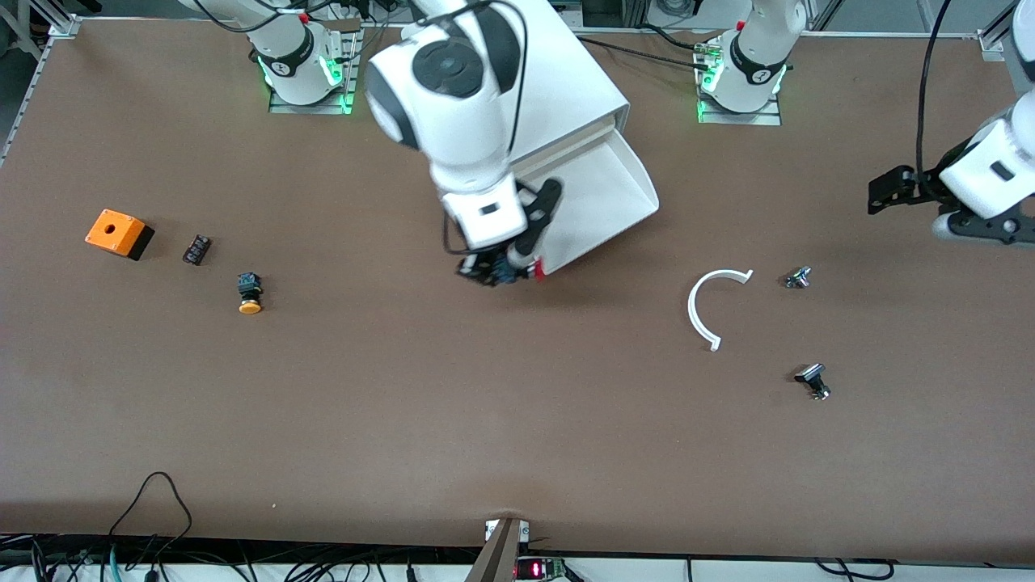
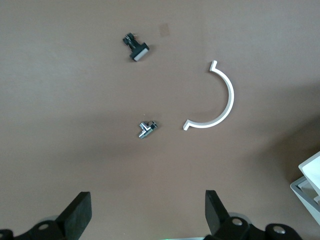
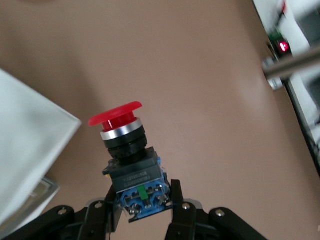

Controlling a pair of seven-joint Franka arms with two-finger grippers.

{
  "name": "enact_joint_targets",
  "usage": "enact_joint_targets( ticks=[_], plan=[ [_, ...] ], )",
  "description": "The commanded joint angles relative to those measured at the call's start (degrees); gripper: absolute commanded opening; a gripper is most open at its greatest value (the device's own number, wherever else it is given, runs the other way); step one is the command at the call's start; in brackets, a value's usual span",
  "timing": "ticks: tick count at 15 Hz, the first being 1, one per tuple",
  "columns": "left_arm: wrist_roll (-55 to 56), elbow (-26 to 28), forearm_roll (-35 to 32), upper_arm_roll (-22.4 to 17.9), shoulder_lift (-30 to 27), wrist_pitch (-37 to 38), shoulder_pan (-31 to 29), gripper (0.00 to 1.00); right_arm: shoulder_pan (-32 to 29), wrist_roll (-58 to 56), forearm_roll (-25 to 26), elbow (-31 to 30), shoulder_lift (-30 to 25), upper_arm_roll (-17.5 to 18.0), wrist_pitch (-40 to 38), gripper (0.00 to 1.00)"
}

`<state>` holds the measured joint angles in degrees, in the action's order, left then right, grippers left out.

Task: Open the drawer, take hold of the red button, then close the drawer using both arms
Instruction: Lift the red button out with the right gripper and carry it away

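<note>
The right gripper [image 1: 500,270] hung clamped on the button [image 3: 127,159], gripping its black-and-blue body with the red cap pointing clear of the fingers, well above the table at the near corner of the pulled-out drawer [image 1: 602,194]. The left gripper [image 2: 145,220] moved with its jaws spread wide over the table toward the left arm's end, near the white curved strip [image 2: 220,100]. To finish well, I judged the right arm should carry the button clear first, then the drawer front be pushed squarely, since the tray stood square to the cabinet [image 1: 566,89].
</note>
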<state>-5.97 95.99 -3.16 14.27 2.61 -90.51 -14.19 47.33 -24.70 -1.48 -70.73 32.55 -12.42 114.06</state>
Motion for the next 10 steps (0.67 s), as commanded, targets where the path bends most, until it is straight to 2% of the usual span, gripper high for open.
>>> enact_joint_targets(
  ticks=[1, 4, 6, 10],
  plan=[
    [-0.10, -4.58, 0.25, -0.55, 7.30, 2.36, -0.13, 1.00, -5.12, 6.66, -1.77, -9.48, -4.59, -0.06, 2.83, 0.24],
    [1.56, -4.06, 0.34, -0.12, 8.54, 2.62, 1.53, 1.00, -11.09, 13.17, -1.42, -17.92, -6.27, -0.68, 3.88, 0.24],
    [8.73, -3.71, 2.88, 0.06, 10.91, 1.31, 3.46, 1.00, -14.61, 17.73, -1.24, -22.41, -6.27, -0.85, 5.99, 0.24],
    [26.76, 3.92, 7.10, 0.24, 12.07, -12.98, 10.83, 1.00, -21.73, 19.08, 0.60, -31.02, -5.57, -1.73, 12.23, 0.24]
  ],
)
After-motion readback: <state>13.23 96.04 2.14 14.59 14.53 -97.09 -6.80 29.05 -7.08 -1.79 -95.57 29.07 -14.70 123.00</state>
